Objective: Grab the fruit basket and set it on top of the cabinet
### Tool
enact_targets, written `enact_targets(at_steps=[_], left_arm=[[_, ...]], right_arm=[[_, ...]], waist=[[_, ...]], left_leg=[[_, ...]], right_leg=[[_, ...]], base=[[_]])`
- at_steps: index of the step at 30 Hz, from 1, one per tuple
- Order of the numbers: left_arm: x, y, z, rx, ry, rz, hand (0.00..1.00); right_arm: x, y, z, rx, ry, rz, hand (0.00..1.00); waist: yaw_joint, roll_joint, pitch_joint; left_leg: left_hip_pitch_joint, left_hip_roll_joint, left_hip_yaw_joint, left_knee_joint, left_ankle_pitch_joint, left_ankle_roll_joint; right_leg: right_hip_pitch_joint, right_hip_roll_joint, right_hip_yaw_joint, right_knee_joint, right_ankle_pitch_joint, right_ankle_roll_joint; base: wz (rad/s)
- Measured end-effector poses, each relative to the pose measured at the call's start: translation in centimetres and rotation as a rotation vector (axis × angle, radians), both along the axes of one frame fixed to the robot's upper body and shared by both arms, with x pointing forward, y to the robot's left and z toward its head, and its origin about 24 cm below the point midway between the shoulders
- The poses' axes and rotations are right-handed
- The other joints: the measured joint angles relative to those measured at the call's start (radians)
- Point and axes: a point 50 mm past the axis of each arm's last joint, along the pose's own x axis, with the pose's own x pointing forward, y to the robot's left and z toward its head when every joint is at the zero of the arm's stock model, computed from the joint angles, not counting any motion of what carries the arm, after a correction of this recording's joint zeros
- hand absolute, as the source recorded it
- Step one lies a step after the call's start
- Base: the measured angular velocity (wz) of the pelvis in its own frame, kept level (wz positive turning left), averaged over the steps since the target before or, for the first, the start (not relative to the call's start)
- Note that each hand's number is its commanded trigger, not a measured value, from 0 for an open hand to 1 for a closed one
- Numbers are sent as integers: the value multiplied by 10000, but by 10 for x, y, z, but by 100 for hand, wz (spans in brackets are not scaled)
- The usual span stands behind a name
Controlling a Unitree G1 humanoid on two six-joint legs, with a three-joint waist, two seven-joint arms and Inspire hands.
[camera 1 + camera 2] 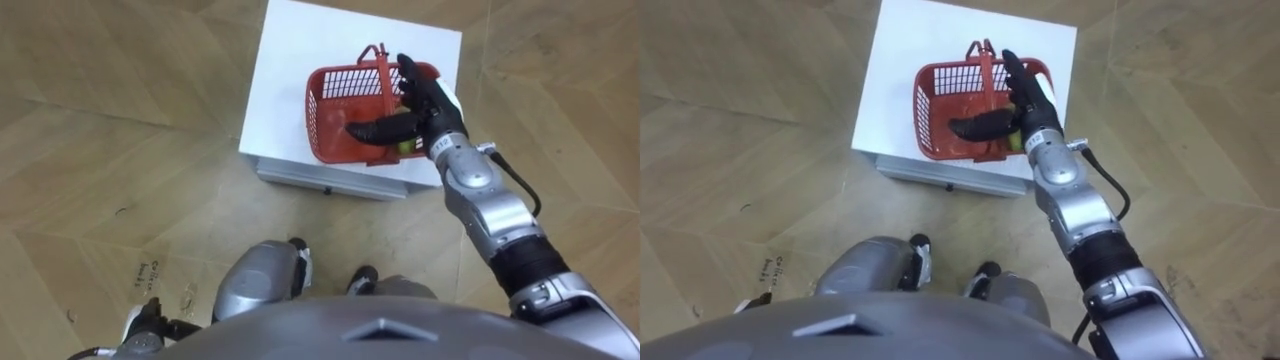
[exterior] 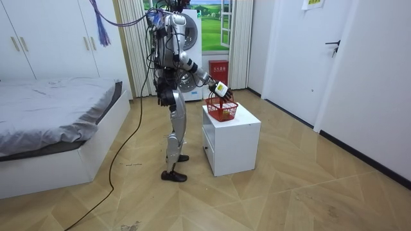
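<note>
Hanging low at the robot's left side, the left hand (image 1: pixel 143 325) showed at the near left edge of the eye views; whether its fingers were curled or straight could not be told. The right arm reached forward from the lower right, and the right hand (image 1: pixel 425 105) was spread wide over the red plastic mesh basket (image 1: pixel 315 110). Its fingers (image 1: pixel 408 72) pointed straight away from the robot, and the thumb (image 1: pixel 375 130) stuck out sideways to the left across the basket's inside. Nothing was pinched or clasped.

The basket's red hoop handle (image 1: pixel 383 65) stood upright. The hand lay just to its right, with the handle rising in the gap between thumb and fingers; contact could not be made out. A small yellow-green fruit (image 1: pixel 405 147) peeped out from under the palm, inside the basket.

The basket rested on the top of a low white box-shaped cabinet (image 1: pixel 290 60), toward its near right corner. The basket's near wall sat close to the top's near edge, while the far edge and the left part were bare.

In the room view the robot stood upright on the herringbone wooden floor (image 2: pixel 308 192), at the side of the cabinet toward the room view's left, facing it. Its right arm stretched out over the basket. Farther off, at the room view's left, a bed with a grey cover (image 2: pixel 51 102) stood well apart from the cabinet.
</note>
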Motion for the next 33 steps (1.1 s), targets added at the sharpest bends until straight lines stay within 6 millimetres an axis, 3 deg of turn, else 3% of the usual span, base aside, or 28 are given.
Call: enact_targets(at_steps=[7, 17, 24, 33], left_arm=[[1, 2, 1, 93, -132, 353, 0], [5, 1, 2, 659, -392, 490, 0], [6, -2, 2, 685, -470, 463, 0], [17, -4, 4, 873, -1113, 575, 0]], right_arm=[[0, -15, 9, -254, -655, -855, 0], [-13, -20, 6, -517, -756, -1388, 0], [-11, -21, 29, -1127, -2020, -1528, 0], [-32, -48, 24, -2025, -2151, -3130, 0]], waist=[[-196, 185, -112], [-395, 279, -138], [-725, 225, -201], [-1098, 212, -211]], left_leg=[[523, 19, 115, -317, 1, -9], [1676, 8, 338, -1087, 5, -10], [2240, -1, 346, -1399, 13, -21], [2709, -42, 324, -1656, 27, -43]], right_leg=[[341, -17, 30, -14, 0, 0], [1222, 3, 273, -345, 1, 3], [1733, 50, 301, -713, 1, 4], [2247, 68, 565, -1133, -27, 49]], base=[[-4], [-7], [1], [1]])
